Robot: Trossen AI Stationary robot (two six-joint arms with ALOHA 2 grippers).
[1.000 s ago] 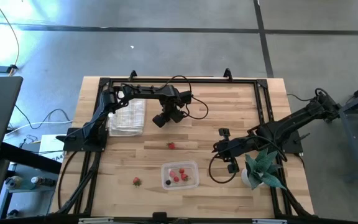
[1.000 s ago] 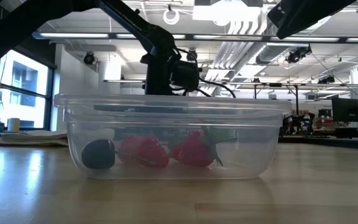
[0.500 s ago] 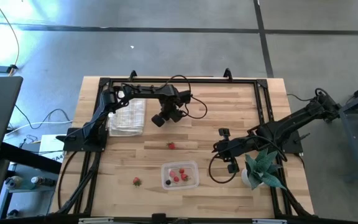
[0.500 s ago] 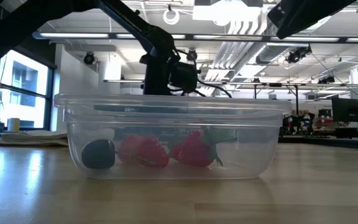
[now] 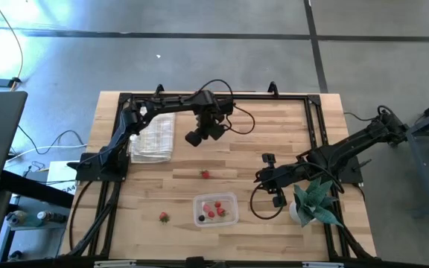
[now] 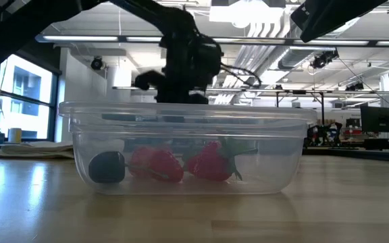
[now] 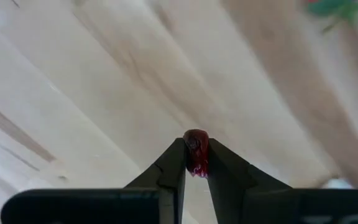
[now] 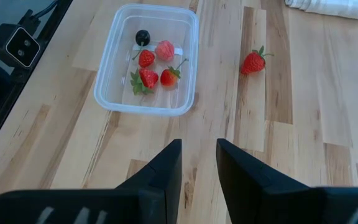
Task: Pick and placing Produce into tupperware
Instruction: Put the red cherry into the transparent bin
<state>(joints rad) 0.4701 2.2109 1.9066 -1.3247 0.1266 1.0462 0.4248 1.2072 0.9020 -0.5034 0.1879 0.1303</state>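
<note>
Well, the left gripper (image 7: pixel 196 163) pinches a red berry (image 7: pixel 196 149) at its very fingertips, up around twelve o'clock from the tupperware (image 5: pixel 216 208); it might slip out before arriving, while the right gripper (image 8: pixel 197 163) waits open

Tupperware (image 5: pixel 216 208) near table front edge, w/ five berries (image 8: pixel 149 66) in it. One strawberry (image 5: pixel 205 174) behind it, another (image 5: pixel 163 217) to its left.

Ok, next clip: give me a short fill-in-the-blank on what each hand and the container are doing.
1. The left hand is shut on a small ____ berry.
2. The tupperware holds four red pieces and one ____ piece.
3. The right hand is open and holds ____.
4. A teal plant stands beside the ____ arm.

Missing words: red; dark; nothing; right
</note>
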